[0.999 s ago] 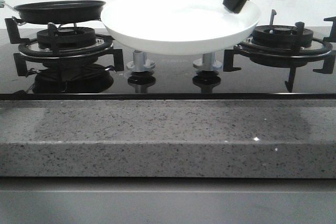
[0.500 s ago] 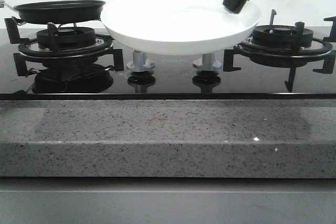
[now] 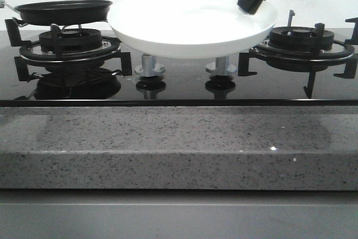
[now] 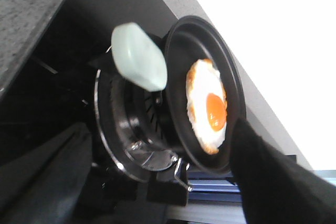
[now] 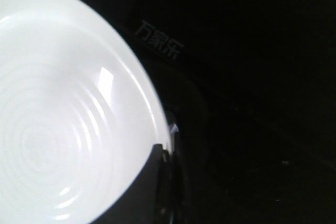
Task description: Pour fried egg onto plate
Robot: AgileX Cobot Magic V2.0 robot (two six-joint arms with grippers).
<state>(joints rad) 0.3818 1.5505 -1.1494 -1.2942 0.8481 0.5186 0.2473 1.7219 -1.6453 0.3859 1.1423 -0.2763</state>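
Note:
The white plate (image 3: 190,23) hangs above the middle of the stove, tilted, held at its right rim by my right gripper (image 3: 253,5). In the right wrist view a dark finger (image 5: 149,187) lies over the plate's (image 5: 63,108) rim and the gripper (image 5: 163,161) is shut on it. The black frying pan (image 3: 64,10) rests on the left burner. In the left wrist view the fried egg (image 4: 206,106), white with an orange yolk, lies in the pan (image 4: 181,56). The pan's pale green handle (image 4: 139,59) points toward my left gripper (image 4: 157,145), which is open and apart from it.
The left burner grate (image 3: 70,48) and right burner grate (image 3: 302,46) stand on black glass. Two silver knobs (image 3: 150,65) sit under the plate. A grey speckled counter edge (image 3: 179,144) runs along the front.

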